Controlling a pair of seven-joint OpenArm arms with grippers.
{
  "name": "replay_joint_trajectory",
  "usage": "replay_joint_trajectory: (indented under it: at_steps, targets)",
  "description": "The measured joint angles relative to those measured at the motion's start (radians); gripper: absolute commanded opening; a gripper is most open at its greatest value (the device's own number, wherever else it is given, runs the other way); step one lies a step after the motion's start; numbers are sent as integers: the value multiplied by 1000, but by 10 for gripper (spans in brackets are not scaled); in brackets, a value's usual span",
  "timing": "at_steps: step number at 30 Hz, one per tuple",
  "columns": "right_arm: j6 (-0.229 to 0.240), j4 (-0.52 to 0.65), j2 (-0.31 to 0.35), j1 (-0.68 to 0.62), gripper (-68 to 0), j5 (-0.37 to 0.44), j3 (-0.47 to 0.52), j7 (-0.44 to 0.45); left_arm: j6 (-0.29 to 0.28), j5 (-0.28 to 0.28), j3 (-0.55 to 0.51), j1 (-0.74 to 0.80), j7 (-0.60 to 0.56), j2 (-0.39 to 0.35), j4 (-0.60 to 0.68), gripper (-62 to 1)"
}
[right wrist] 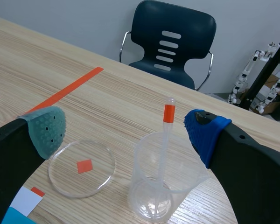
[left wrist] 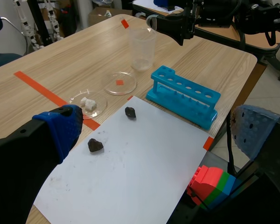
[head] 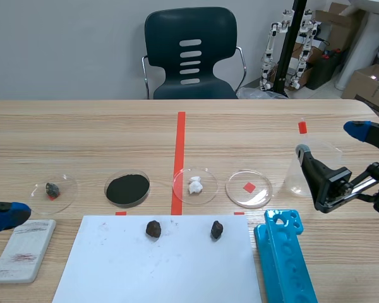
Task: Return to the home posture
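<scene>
I find both claws spread wide, holding nothing. The beaker [right wrist: 177, 186] stands at 12 o'clock of the right claw [right wrist: 126, 133], just ahead, untouched. I judge its retreat should run toward 6 o'clock. The left claw [left wrist: 156, 125] hangs above the table [left wrist: 84, 60], touching nothing, and looks nearer home.

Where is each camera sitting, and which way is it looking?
Scene view: sits between the arms, facing across the table toward the chair; the left claw and right claw poke in from the sides.
Left wrist view: rides on the left arm, looking past its open claw over the white paper to the blue rack and beaker.
Right wrist view: rides on the right arm, looking past its open claw at the beaker and a clear dish.
Shared: both wrist views show the beaker and that dish.
</scene>
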Motion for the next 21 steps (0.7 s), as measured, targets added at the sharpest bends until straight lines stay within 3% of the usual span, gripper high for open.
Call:
replay_joint_trajectory:
  at_steps: [12, 21]
  targets:
    - [0, 0, 0, 0, -146, 0, 0, -2, 0, 0, 0, 0, 0, 0, 0, 14]
    - [0, 0, 0, 0, -146, -37, 0, -59, 0, 0, 0, 0, 0, 0, 0, 14]
